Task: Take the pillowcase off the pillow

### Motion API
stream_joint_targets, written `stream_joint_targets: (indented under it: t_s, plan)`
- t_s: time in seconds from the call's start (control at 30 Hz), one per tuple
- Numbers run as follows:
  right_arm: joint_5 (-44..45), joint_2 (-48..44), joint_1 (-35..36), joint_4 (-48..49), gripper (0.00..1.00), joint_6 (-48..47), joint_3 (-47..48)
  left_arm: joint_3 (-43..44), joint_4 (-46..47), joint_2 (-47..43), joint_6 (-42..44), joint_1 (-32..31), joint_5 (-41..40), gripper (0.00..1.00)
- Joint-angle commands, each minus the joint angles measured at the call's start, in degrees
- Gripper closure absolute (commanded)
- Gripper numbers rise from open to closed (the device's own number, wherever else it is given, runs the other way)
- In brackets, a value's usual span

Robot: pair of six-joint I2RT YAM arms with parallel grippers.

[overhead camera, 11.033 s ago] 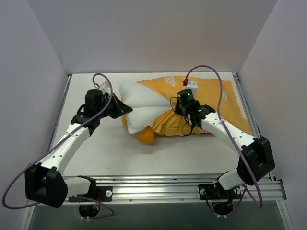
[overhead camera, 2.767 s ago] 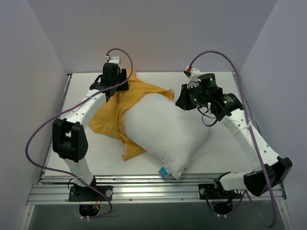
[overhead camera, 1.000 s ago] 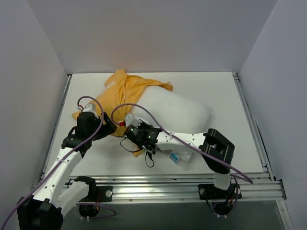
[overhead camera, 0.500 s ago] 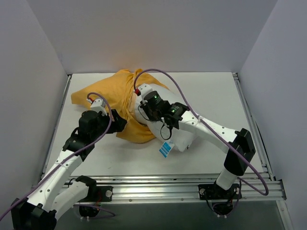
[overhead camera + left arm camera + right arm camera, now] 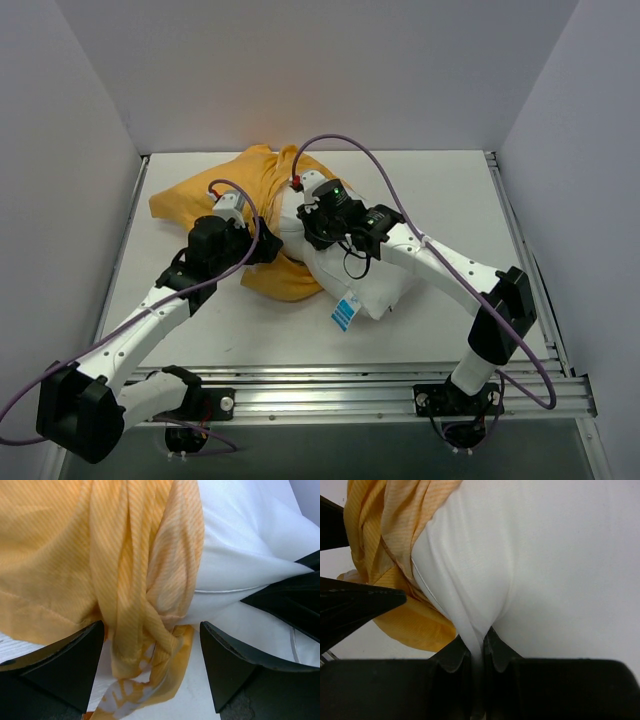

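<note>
While the right end effector (image 5: 476, 642) is pinching a fold of the pillow (image 5: 535, 555) between clenched fingers, the left end effector (image 5: 150, 630) is standing released, its fingers spread to either side of a twisted rope of the pillowcase (image 5: 60, 545) without closing on it. The step in hand is judged to be the stripping pull. One arm is anchoring the white cushion, and the other is lining up on the gathered cover. Most of the pillow is lying bare on the near side of the right end effector, so the task appears well advanced, though the cover is not yet free.

The next move calls for the left fingers to close firmly on the bunched cloth. The left arm then has to draw away from the right end effector while the right grip is holding. A shallow bite risks slipping off the thin fabric.

The overhead view is showing the whole layout. The orange cover is fanning over the desk (image 5: 450, 200) beyond the left end effector, and a blue tag (image 5: 345, 313) is hanging at the pillow's near corner. That view is hiding both finger gaps. Each wrist view is revealing its own grip, and is showing the other arm's dark fingers just beside it.
</note>
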Motion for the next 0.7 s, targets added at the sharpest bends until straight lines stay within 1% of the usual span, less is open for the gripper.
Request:
stream_joint_targets:
  t_s: [0.0, 0.07, 0.13, 0.17, 0.23, 0.27, 0.3, 0.33, 0.37, 0.4, 0.43, 0.47, 0.5, 0.57, 0.6, 0.67]
  plan:
    - [-4.86, -3.64, -0.82, 4.55, 1.0, 3.16, 3.88, 3.74, 6.07, 2.44, 2.42, -1.44, -2.82, 0.14]
    - [-5.3, -3.73, -0.91, 4.55, 1.0, 3.34, 4.32, 3.74, 6.6, 4.29, 3.04, -2.06, -4.22, 0.17]
    - [-5.47, -3.9, -0.99, 4.37, 1.0, 3.78, 4.58, 3.74, 7.39, 5.26, 3.92, -2.23, -7.55, 0.24]
    - [-5.56, -4.25, -1.0, 4.28, 1.0, 3.86, 4.67, 3.74, 7.57, 6.13, 4.0, -2.32, -8.44, 0.35]
    - [-5.47, -4.6, -1.0, 3.76, 1.0, 4.04, 5.11, 3.74, 8.35, 6.84, 3.92, -2.41, -10.89, 0.47]
    - [-5.3, -5.3, -1.0, 3.41, 1.0, 4.13, 5.29, 3.83, 8.62, 7.28, 3.83, -2.58, -12.13, 0.62]
    - [-5.12, -5.66, -1.0, 3.23, 1.0, 4.13, 5.46, 3.91, 8.8, 7.46, 3.66, -2.5, -13.71, 0.71]
    - [-4.77, -6.01, -1.0, 2.62, 1.0, 4.13, 5.55, 4.09, 8.89, 7.46, 3.74, -2.58, -15.38, 0.79]
    - [-4.25, -6.88, -1.08, 2.0, 1.0, 4.21, 5.81, 4.79, 8.71, 7.29, 3.83, -2.58, -19.31, 0.86]
    - [-2.94, -7.33, -1.26, 1.48, 1.0, 4.39, 5.99, 5.23, 8.36, 7.11, 4.0, -2.58, -21.61, 0.94]
    - [-2.4, -7.85, -1.87, 0.08, 1.0, 4.83, 6.17, 5.76, 7.75, 6.85, 4.44, -2.58, -23.63, 0.95]
    - [-1.96, -9.08, -2.31, -0.81, 1.0, 5.09, 6.43, 6.37, 7.57, 6.24, 5.05, -2.58, -28.01, 0.95]
    - [-1.7, -9.87, -3.01, -1.68, 1.0, 5.36, 6.95, 7.42, 7.57, 5.88, 6.8, -2.58, -30.4, 0.97]
    - [-2.66, -12.41, -5.12, -4.32, 1.0, 5.45, 7.57, 8.83, 7.04, 5.36, 8.13, -2.5, -35.58, 0.98]
    - [-3.18, -13.47, -5.82, -5.29, 1.0, 5.45, 8.7, 10.32, 6.95, 5.44, 9.7, -2.41, -40.31, 0.98]
    - [-4.59, -16.01, -7.49, -8.1, 1.0, 5.36, 10.2, 11.73, 6.95, 6.05, 10.94, -2.41, -44.82, 0.97]
